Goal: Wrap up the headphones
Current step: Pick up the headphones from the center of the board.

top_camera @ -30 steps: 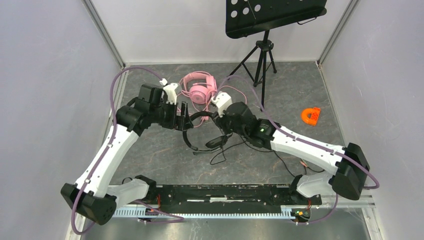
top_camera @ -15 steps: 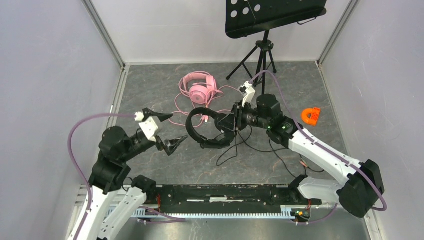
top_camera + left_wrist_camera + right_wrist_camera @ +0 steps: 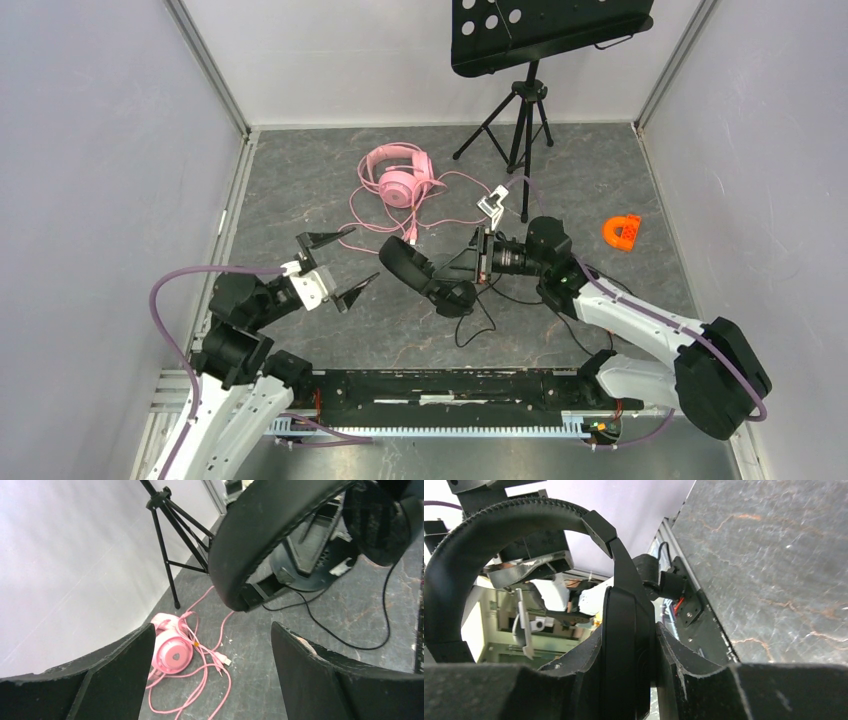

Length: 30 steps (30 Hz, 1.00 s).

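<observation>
The black headphones (image 3: 425,275) hang in the air at mid-table, held by my right gripper (image 3: 462,275), which is shut on one ear cup (image 3: 626,650). Their headband (image 3: 260,535) fills the top of the left wrist view. Their thin black cable (image 3: 475,325) trails down to the floor. My left gripper (image 3: 338,265) is open and empty, left of the black headphones and apart from them. The pink headphones (image 3: 398,178) lie on the floor at the back, also seen in the left wrist view (image 3: 170,652), with their pink cable (image 3: 210,680) in loose loops.
A black music stand (image 3: 545,35) on a tripod (image 3: 520,125) stands at the back. A small orange plastic piece (image 3: 621,232) lies at the right. Grey walls close in both sides.
My right gripper has carried the black headphones nearer and turned them. My left arm has pulled back from the headphones, open, and now sits raised at the left.
</observation>
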Available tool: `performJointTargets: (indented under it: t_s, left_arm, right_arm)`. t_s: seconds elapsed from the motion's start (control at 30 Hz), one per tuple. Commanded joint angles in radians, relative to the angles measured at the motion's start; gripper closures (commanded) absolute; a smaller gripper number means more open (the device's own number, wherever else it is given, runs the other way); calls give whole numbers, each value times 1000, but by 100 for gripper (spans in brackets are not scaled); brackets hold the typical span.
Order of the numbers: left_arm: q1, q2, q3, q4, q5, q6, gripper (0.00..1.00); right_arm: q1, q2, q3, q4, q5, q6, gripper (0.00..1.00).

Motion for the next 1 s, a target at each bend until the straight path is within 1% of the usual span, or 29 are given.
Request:
performJointTargets:
  t_s: [0.0, 0.07, 0.13, 0.27, 0.53, 0.67, 0.83, 0.97]
  left_arm:
    - [-3, 18, -66, 309, 36, -84, 10]
    - [-3, 20, -105, 434, 25, -156, 10]
    - [-3, 35, -122, 508, 24, -199, 11]
    - [-6, 57, -132, 524, 8, -172, 12]
    - [-20, 115, -128, 543, 27, -151, 13]
    - [-53, 148, -120, 561, 17, -151, 17]
    - [-158, 202, -85, 562, -72, -115, 20]
    - [-265, 232, -64, 537, -188, -42, 21]
  right_arm:
    - [-2, 6, -51, 238, -35, 174, 100]
    - [-3, 26, -78, 308, -20, 225, 100]
    - [-2, 62, -105, 414, -18, 298, 100]
    - [-2, 130, -138, 623, -27, 413, 100]
    - [-1, 223, -143, 747, -60, 461, 100]
    - [-1, 251, -150, 775, -52, 472, 100]
    - [1, 283, -143, 792, -50, 473, 100]
    - [0, 297, -143, 802, -48, 477, 100]
